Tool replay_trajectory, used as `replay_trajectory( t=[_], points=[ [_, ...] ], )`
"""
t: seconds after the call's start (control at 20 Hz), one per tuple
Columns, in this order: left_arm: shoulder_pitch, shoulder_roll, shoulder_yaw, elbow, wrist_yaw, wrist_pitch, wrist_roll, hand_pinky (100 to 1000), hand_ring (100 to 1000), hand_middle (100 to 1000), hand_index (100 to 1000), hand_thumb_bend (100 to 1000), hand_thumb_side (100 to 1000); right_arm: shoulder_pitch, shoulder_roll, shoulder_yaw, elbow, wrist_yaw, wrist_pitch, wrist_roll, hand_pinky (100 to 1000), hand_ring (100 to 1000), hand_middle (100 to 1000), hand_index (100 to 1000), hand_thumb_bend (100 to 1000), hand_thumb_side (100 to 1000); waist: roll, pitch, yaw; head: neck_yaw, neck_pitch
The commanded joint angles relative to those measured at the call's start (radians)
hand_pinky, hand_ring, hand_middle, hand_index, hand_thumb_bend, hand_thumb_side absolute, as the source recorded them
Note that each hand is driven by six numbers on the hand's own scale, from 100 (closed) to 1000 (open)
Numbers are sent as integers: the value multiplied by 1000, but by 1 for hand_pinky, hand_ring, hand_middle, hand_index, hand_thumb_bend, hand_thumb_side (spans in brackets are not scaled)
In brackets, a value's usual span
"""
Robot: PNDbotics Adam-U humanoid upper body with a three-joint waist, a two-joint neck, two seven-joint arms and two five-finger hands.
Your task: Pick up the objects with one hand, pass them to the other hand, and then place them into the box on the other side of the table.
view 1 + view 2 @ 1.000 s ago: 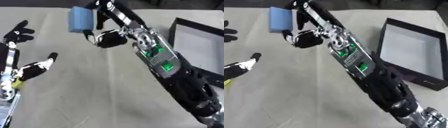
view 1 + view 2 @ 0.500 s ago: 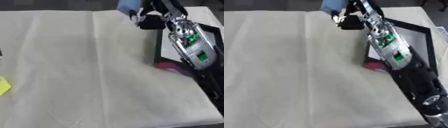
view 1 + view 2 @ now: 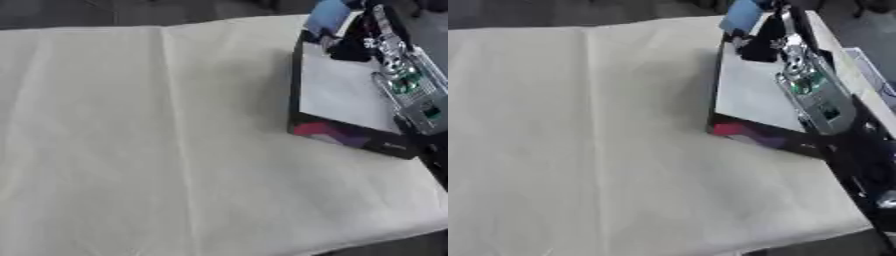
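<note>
A light blue block (image 3: 329, 16) is held by my right hand (image 3: 352, 46), whose fingers are curled round it, above the far edge of the black box (image 3: 350, 140). The box stands at the right side of the table and has a white inside (image 3: 759, 95). My right arm (image 3: 820, 102) stretches over the box from the lower right. My left hand shows in neither view.
A cream cloth (image 3: 149, 140) with fold lines covers the table. The table's right edge and a dark floor show beyond the box. A pale flat thing (image 3: 872, 70) lies off the table at the right.
The camera has swung right, so the left hand has left the view. My right hand has carried the blue block from mid-table to above the box's far edge.
</note>
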State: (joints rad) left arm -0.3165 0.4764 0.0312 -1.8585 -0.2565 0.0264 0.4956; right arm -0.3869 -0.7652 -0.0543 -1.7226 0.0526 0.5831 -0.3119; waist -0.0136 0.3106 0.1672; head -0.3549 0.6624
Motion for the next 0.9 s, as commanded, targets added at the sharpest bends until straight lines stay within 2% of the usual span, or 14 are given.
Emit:
replay_trajectory(
  t=[0.05, 0.2, 0.45, 0.55, 0.6, 0.65, 0.75, 0.9],
  points=[
    [-2, 48, 38, -34, 28, -1, 36, 792, 734, 768, 892, 328, 555, 16, -66, -37, 31, 27, 23, 15, 737, 537, 329, 503, 100, 100, 3, -14, 0, -11, -20],
    [1, 56, 54, -42, 39, 3, 54, 792, 732, 765, 888, 331, 516, 34, -83, -49, 60, 73, 42, 48, 736, 546, 340, 506, 141, 100, 4, -14, 2, -15, -27],
    [3, 65, 72, -49, 39, 6, 75, 794, 733, 766, 888, 335, 503, 44, -105, -57, 96, 163, 69, 130, 742, 570, 396, 543, 231, 100, 4, -15, 6, -23, -35],
    [5, 68, 77, -50, 38, 8, 82, 794, 732, 765, 888, 334, 498, 46, -110, -62, 102, 200, 69, 166, 757, 607, 479, 632, 356, 100, 3, -16, 7, -23, -35],
    [6, 69, 79, -50, 37, 10, 85, 794, 733, 765, 888, 334, 499, 47, -111, -65, 102, 221, 65, 182, 777, 646, 551, 703, 391, 100, 3, -16, 7, -22, -35],
    [7, 70, 81, -50, 37, 12, 87, 794, 734, 766, 889, 334, 499, 48, -112, -68, 102, 247, 59, 197, 802, 698, 617, 789, 468, 182, 2, -17, 7, -19, -34],
    [10, 72, 83, -47, 36, 16, 89, 795, 734, 767, 889, 336, 495, 52, -114, -74, 103, 316, 45, 226, 832, 762, 716, 874, 549, 295, 2, -17, 8, -10, -33],
    [15, 77, 86, -45, 32, 21, 89, 797, 736, 768, 891, 338, 491, 57, -115, -91, 109, 407, 36, 279, 858, 817, 811, 940, 600, 332, 2, -17, 8, 0, -33]
  ],
)
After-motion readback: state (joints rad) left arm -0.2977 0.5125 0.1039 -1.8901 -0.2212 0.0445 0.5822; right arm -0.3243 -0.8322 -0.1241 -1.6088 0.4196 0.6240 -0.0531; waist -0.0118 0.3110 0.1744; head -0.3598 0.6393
